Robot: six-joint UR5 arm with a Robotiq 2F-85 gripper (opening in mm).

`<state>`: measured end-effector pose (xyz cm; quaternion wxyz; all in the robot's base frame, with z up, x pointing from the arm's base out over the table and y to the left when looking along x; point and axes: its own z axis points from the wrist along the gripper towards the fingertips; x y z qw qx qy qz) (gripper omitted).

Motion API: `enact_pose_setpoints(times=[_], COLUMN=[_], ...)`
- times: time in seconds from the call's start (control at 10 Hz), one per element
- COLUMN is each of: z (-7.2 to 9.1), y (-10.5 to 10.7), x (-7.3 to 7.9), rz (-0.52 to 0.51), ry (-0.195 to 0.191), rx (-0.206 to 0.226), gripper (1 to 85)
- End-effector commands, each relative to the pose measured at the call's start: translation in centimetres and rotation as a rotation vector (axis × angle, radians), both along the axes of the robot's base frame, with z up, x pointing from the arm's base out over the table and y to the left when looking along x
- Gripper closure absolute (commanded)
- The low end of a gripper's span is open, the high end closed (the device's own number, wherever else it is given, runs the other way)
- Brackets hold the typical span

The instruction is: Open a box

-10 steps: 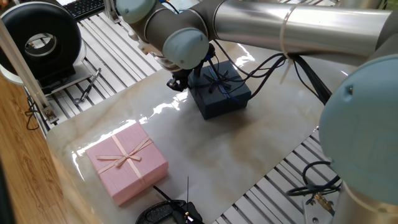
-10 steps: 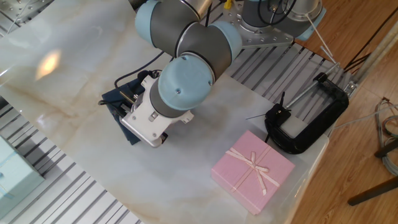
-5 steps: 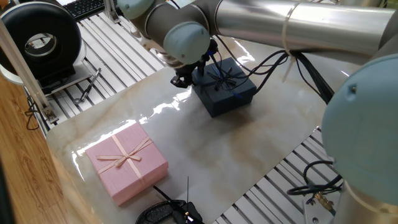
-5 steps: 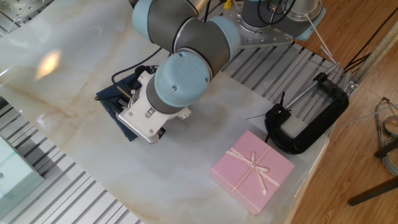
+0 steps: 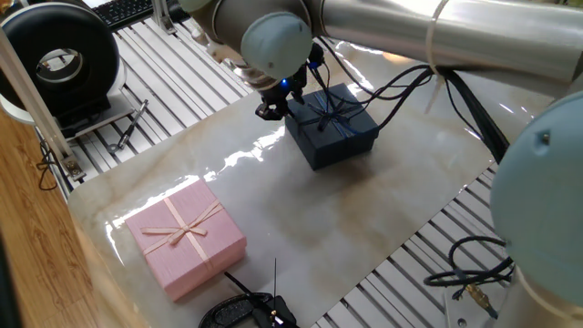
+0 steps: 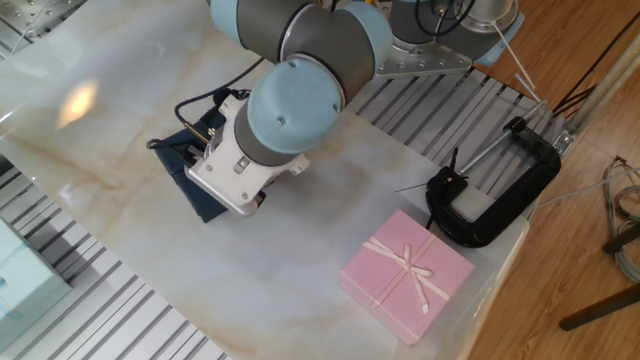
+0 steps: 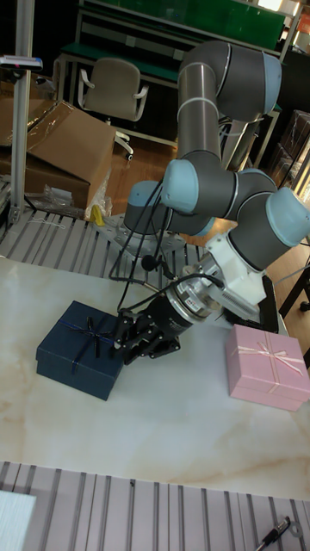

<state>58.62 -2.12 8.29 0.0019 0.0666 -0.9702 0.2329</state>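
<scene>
The dark navy box lies on the marble table, with its lid on and a dark ribbon bow on top. In the tall fixed view the box is at the left side of the table, and the gripper is just beside its right edge, at the height of the lid. The black fingers point toward the box and reach the lid's edge, but I cannot tell if they are apart or together, or if they really grip the lid. In one fixed view the gripper is at the left corner of the box. In the other fixed view the wrist covers most of the box. The pink box with a pink bow stands well apart, at the near side of the table.
</scene>
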Motion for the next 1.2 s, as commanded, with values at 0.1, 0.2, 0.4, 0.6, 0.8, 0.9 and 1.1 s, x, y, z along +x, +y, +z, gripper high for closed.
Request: enact_pose_setpoints(times=[0.1, 0.2, 0.4, 0.6, 0.8, 0.9, 1.1], z=[1.5, 2.2, 2.2, 2.3, 4.0, 4.2, 4.4], y=[3.9, 4.9, 7.3, 9.1, 8.1, 8.1, 7.9], x=[-0.8, -1.5, -1.7, -1.7, -4.2, -6.0, -7.7], rz=[0.068, 0.068, 0.039, 0.019, -0.037, -0.107, -0.178], ry=[0.014, 0.018, 0.006, -0.002, 0.039, 0.083, 0.137], rx=[0.226, 0.284, 0.382, 0.454, 0.421, 0.420, 0.404], gripper=[60.0, 66.0, 84.3, 84.3, 84.3, 84.3, 84.3])
